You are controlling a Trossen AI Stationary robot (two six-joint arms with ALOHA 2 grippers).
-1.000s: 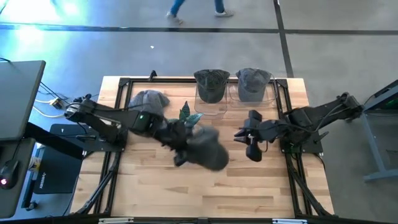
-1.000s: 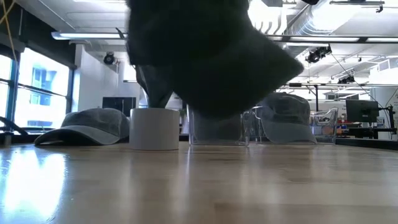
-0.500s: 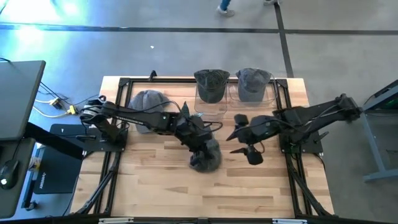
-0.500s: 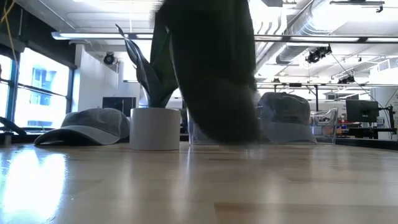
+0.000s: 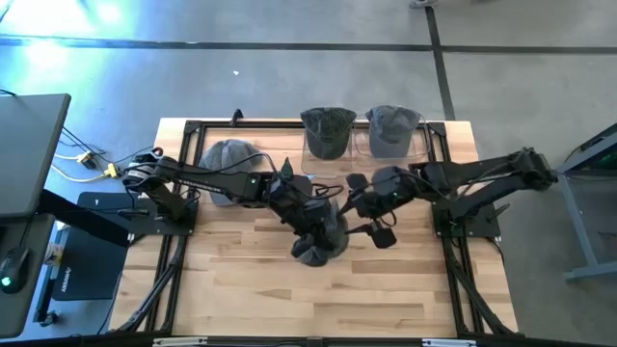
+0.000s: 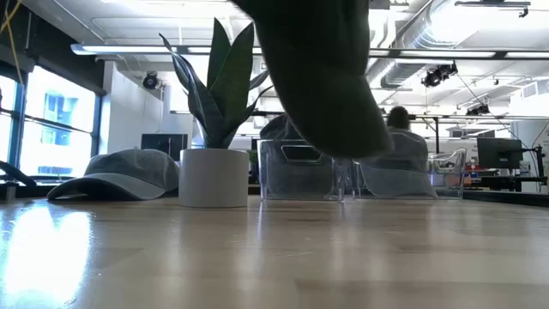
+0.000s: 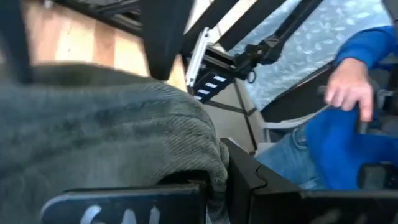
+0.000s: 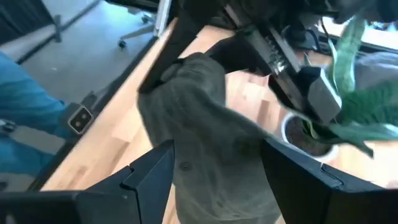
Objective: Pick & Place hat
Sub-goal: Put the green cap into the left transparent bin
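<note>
hat [image 5: 323, 239] — clamped in left gripper [image 5: 310, 220], mid-table | right gripper [image 5: 362, 214] — spread wide, just beside hat

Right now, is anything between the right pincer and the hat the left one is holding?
No. In the right wrist view the open right pincer faces the dark hat directly, nothing between; the left pincer grips it.

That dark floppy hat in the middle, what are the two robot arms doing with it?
The left end effector is shut on the dark hat, holding it up over the middle of the wooden table. The right end effector is open and reaching toward the hat from the other side. Another hat lies flat near the potted plant, and two more hats sit on clear stands at the back.
</note>
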